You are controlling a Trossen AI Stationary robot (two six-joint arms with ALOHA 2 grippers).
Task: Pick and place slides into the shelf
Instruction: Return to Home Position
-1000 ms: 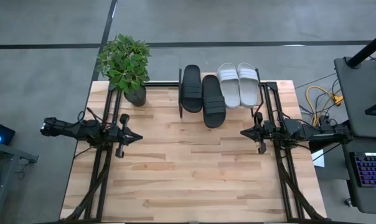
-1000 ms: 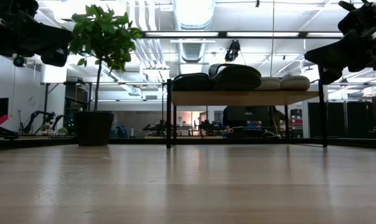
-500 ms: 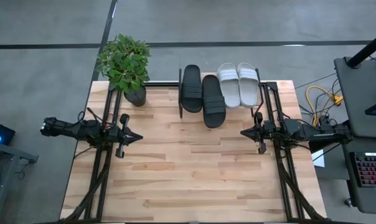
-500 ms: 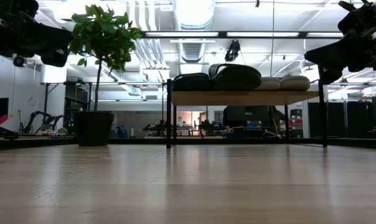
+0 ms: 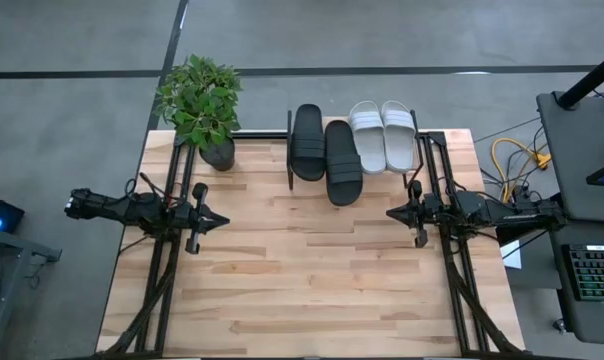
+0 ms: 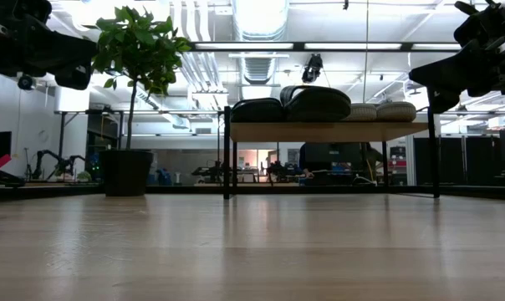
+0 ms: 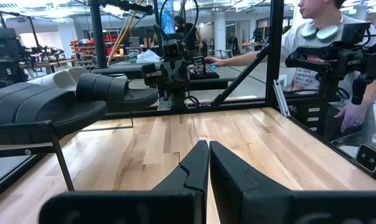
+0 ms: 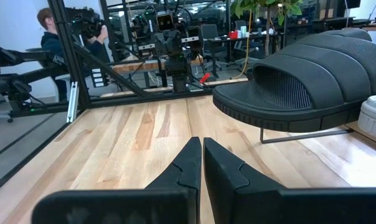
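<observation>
All the slides lie sole-down on the shelf (image 5: 418,140) at the table's far edge. The two black slides (image 5: 308,141) (image 5: 343,161) sit on its left part, the second jutting over the near edge. The two grey-white slides (image 5: 368,136) (image 5: 398,133) lie on its right part. In the low view the shelf's plank (image 6: 328,131) stands on thin black legs. My left gripper (image 5: 222,221) hovers shut over the table's left side. My right gripper (image 5: 390,212) hovers shut over the right side, near the shelf's right end. Each wrist view shows its fingers (image 7: 208,163) (image 8: 201,158) closed together.
A potted plant (image 5: 204,103) stands at the table's far left corner, left of the shelf. The wooden tabletop (image 5: 302,270) stretches between the two arms. A person (image 7: 319,37) stands beyond the table's right side by a desk with a keyboard (image 5: 594,272).
</observation>
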